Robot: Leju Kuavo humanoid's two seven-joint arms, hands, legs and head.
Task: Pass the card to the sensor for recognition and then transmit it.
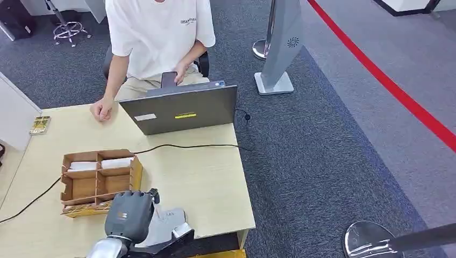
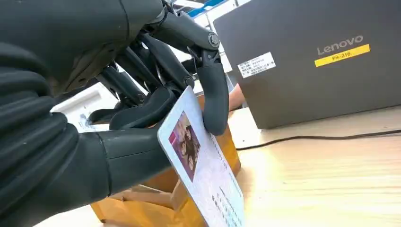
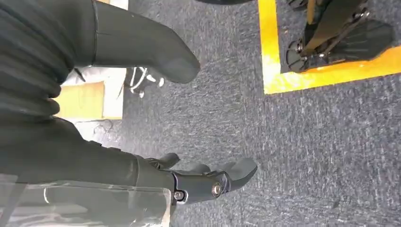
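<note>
Lower left of the head view: left hand pinches a card between thumb and finger — presumably ready for the sensor; right hand hangs, fingers apart.

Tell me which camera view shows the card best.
The left wrist view: the card is close up, pinched by the left hand, photo and print visible. In the head view the hand covers most of it.

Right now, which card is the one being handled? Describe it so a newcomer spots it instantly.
Start at the light wooden table with the grey laptop at its far edge, then the brown cardboard divider box near the front. Just beside that box, the left hand pinches the card. Unlike the white items lying in the box compartments, it is tilted in the air and carries a small colour photo and printed text.
</note>
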